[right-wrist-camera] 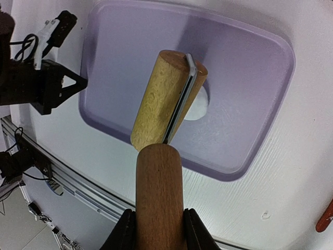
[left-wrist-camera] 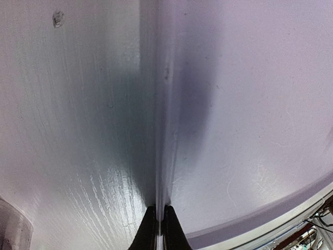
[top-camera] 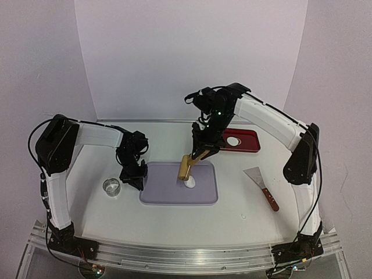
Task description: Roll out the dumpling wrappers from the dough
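Note:
A small white dough lump (top-camera: 190, 183) lies on the purple board (top-camera: 168, 195). My right gripper (top-camera: 203, 152) is shut on the wooden roller's handle (right-wrist-camera: 158, 198). The roller head (right-wrist-camera: 161, 99) hangs tilted just over the dough (right-wrist-camera: 199, 107) and hides part of it. I cannot tell whether they touch. My left gripper (top-camera: 137, 183) is shut on the board's left rim (left-wrist-camera: 164, 130), its fingertips (left-wrist-camera: 151, 229) pinching the raised edge. One flat round white wrapper (top-camera: 233, 140) lies in the red tray (top-camera: 250, 142) at the back right.
A metal ring cutter (top-camera: 111, 186) stands left of the board, close to the left gripper. A scraper with a red-brown handle (top-camera: 261, 185) lies right of the board. White walls close in the back and sides.

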`<state>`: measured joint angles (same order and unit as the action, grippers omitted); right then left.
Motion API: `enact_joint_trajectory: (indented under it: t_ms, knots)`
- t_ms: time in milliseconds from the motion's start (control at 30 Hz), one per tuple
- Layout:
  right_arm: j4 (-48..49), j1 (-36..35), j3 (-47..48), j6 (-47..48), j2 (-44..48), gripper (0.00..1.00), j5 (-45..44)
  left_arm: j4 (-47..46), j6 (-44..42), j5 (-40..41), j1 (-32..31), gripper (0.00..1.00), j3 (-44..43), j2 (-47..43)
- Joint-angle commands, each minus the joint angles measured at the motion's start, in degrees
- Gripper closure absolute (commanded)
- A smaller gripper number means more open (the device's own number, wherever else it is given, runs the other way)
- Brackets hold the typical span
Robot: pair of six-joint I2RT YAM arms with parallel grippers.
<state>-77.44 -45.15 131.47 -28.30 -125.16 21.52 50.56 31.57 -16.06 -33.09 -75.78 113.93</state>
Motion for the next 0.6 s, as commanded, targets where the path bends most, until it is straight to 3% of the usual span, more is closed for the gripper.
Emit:
enact_joint_trajectory:
  t_ms: [0, 567]
  knots:
    - [-18.57, -0.01, 2.33, 1.82, 4.18, 1.0, 2.92, 4.23, 0.97, 3.27, -0.6, 1.0, -4.56, 2.34]
    - [-16.86, 0.01, 1.8, 0.63, -0.07, 1.0, -2.39, 4.59, -1.32, 3.11, -0.57, 1.0, -5.55, 2.43]
